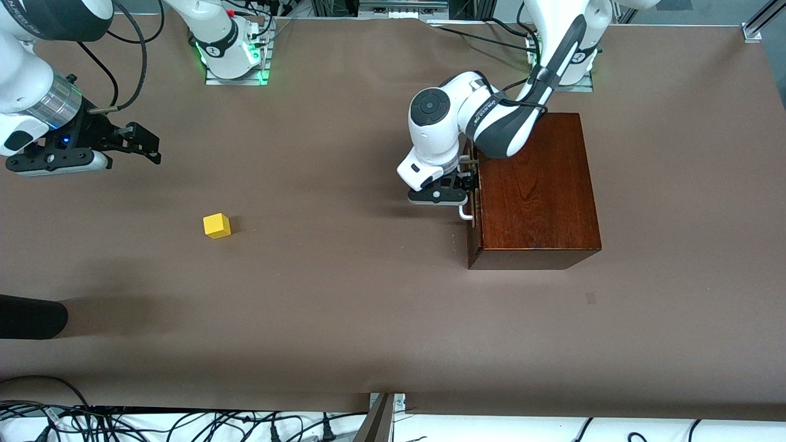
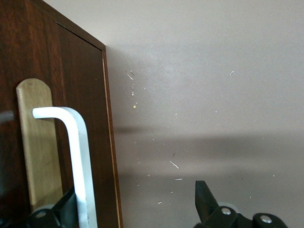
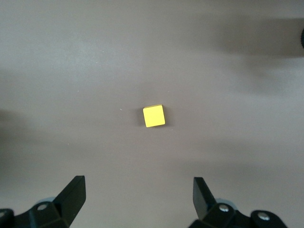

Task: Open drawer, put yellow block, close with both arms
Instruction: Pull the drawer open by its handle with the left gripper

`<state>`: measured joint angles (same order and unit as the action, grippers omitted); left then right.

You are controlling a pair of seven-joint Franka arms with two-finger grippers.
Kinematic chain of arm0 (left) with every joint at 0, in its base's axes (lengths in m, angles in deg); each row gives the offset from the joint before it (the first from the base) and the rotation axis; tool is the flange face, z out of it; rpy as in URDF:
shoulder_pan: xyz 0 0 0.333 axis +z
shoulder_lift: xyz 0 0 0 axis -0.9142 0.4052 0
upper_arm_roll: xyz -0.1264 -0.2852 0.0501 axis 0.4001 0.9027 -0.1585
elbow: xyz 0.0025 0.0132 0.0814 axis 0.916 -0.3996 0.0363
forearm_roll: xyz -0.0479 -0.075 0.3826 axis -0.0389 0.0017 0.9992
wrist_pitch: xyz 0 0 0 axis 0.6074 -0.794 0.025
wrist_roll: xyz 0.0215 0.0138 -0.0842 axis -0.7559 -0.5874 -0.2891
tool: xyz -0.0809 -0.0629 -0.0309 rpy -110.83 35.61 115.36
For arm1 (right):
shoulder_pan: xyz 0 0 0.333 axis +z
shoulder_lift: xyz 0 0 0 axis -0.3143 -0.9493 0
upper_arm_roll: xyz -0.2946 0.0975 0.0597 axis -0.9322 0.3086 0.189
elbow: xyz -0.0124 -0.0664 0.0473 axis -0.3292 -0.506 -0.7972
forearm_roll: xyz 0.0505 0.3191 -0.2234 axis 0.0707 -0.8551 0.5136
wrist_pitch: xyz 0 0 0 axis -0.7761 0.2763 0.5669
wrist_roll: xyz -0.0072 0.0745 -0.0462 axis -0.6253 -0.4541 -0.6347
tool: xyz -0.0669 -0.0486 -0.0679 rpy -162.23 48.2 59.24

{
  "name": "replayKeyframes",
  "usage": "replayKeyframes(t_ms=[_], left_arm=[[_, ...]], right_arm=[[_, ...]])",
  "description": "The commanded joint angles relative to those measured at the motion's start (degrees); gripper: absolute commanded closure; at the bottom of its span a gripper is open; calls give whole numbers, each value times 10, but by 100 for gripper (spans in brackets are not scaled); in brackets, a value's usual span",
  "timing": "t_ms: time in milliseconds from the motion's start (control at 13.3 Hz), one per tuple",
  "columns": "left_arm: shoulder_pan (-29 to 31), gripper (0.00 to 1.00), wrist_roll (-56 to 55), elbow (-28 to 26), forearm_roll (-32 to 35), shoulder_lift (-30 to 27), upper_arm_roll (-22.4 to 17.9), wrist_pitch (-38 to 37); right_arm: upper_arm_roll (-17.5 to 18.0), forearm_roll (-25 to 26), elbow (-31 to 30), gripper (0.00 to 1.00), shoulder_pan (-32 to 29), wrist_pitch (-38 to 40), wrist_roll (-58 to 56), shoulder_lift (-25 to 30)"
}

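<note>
The glossy dark wooden box [image 1: 537, 184] stands toward the left arm's end of the table. Its drawer [image 2: 83, 90] sits flush in the box, shut. My left gripper [image 1: 469, 179] is at the drawer front and open, its fingers on either side of the white U-shaped handle [image 1: 465, 213] without closing on it. In the left wrist view the handle [image 2: 78, 156] stands between the gripper's [image 2: 135, 195] fingers, one finger partly hidden by the handle. The yellow block [image 1: 217, 225] lies on the table toward the right arm's end. My right gripper [image 1: 145, 145] hangs open and empty over the table near the block [image 3: 154, 116].
A black rounded object [image 1: 31, 316] juts in at the table's edge at the right arm's end, nearer the camera than the block. Cables [image 1: 184, 423] and a metal bracket [image 1: 382, 417] lie along the near edge. The brown table [image 1: 344, 294] spreads between block and box.
</note>
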<state>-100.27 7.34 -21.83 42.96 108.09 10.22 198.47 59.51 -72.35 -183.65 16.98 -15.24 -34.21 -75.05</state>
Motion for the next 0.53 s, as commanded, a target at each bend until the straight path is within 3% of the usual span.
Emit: replayKeyframes(t_ms=[0,451], left_arm=[[-10,0,-19,10,-4,14,1,25],[-32,0,-52,39,-16,42,1,54]], right_arm=[[5,6,-8,0,-6,-6,0,7],[10,7,-13,0,-5,-15,0,5]])
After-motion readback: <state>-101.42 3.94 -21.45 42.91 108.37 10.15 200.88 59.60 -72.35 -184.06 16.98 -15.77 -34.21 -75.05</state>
